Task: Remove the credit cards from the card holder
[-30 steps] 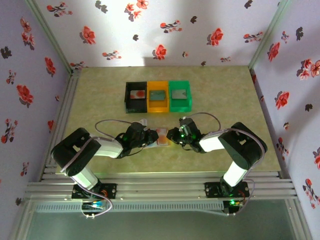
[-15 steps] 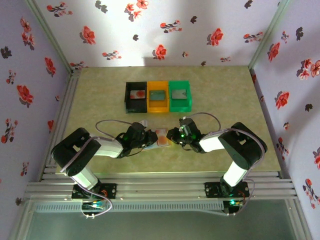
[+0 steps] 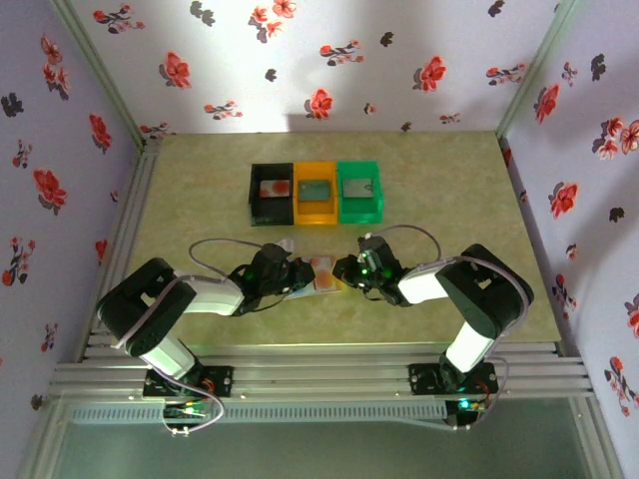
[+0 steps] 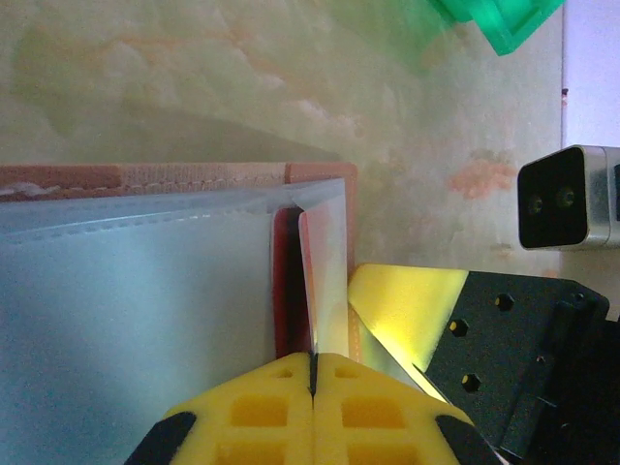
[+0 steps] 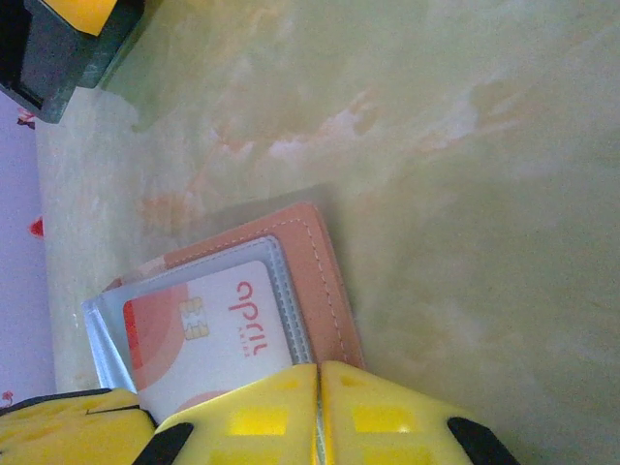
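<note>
1. Beige marbled surface (image 3: 200, 200) is carrying everything; card holder (image 5: 315, 262) is lying near the front edge, between both arms.
2. Pressed together, left fingers (image 4: 262, 407) are pinching a thin pale leaf standing up from the card holder. Card or sleeve, cannot tell.
3. Almost pressed together, right fingers (image 5: 378, 417) are closing on its tan edge; a credit card (image 5: 208, 325) is sitting in the clear pocket.
4. Judging it stiff, light, slick: exposed short edge is looking like the best hold.
5. Farther back, black bin (image 3: 256, 195), orange bin (image 3: 316, 215) and green bin (image 3: 359, 213) are sitting side by side.

A black bin (image 3: 254, 195), an orange bin (image 3: 316, 214) and a green bin (image 3: 359, 212) stand touching in a row at upper centre of the marbled table (image 3: 449, 190).
</note>
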Controlling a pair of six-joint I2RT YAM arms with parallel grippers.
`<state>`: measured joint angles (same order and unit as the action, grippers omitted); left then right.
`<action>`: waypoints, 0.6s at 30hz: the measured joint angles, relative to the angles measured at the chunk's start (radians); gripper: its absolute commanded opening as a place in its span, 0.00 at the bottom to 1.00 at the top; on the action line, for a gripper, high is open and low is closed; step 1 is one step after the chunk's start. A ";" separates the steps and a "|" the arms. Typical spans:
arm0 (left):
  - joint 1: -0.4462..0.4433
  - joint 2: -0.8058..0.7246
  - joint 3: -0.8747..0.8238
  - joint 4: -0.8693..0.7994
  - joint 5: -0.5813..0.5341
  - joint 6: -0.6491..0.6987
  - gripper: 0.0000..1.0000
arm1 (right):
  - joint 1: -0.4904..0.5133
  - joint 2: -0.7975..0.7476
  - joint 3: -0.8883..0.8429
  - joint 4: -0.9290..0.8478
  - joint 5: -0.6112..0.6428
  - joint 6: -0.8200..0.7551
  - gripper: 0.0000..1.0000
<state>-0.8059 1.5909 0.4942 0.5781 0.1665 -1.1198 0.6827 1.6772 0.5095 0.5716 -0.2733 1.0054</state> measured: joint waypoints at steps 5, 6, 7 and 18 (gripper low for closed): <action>0.001 0.000 0.000 -0.027 0.019 0.006 0.00 | 0.008 -0.033 0.006 -0.065 -0.003 -0.012 0.07; 0.001 0.000 0.000 -0.033 0.024 0.008 0.00 | 0.010 -0.044 0.014 -0.087 -0.004 -0.016 0.07; 0.001 0.000 0.000 -0.037 0.029 0.009 0.00 | 0.011 -0.056 0.027 -0.108 -0.005 -0.021 0.07; 0.001 0.000 0.003 -0.042 0.055 0.019 0.00 | 0.033 -0.019 0.092 -0.037 -0.045 0.002 0.04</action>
<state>-0.8051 1.5906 0.4976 0.5362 0.2211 -1.1004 0.7158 1.6577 0.6010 0.5346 -0.3180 1.0073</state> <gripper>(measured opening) 0.057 0.052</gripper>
